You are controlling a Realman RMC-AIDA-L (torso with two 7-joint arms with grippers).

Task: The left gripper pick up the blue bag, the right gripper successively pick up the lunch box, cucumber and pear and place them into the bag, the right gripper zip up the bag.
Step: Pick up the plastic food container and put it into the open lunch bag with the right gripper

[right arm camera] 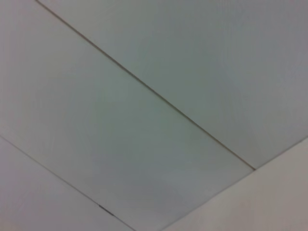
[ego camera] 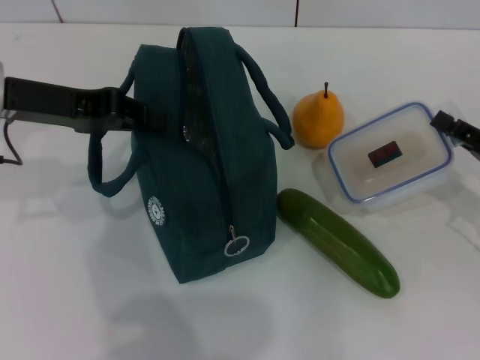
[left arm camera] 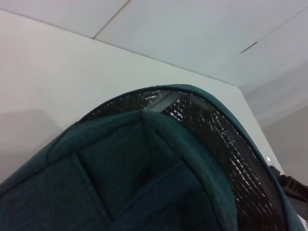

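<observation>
- Our left gripper (ego camera: 139, 116) sits at the left of the head frame, right up against the blue bag (ego camera: 206, 157), in among its handles. Honestly we can't tell how far the fingers are spread or whether they've actually got hold of anything.
- The bag stands in the middle of the frame on the white table (ego camera: 75, 285). Its top looks open, since the left wrist view shows silver lining (left arm camera: 216, 139) inside.
- Our right gripper (ego camera: 456, 129) pokes in at the right edge, touching or nearly touching the lunch box (ego camera: 390, 154). It's open only a little.
- Nothing looks packed yet: the box, the pear (ego camera: 318, 118) and the cucumber (ego camera: 339, 241) all lie out on the table, right of the bag. So all three placements plus the zipping are left, as we see it.
- Labels: a small round white logo (ego camera: 156, 211) low on the bag, text too tiny to read, and a red-blue sticker (ego camera: 385, 154) on the box lid, also unreadable.
- The zipper's ring pull (ego camera: 237, 244) hangs at the bag's near end.
</observation>
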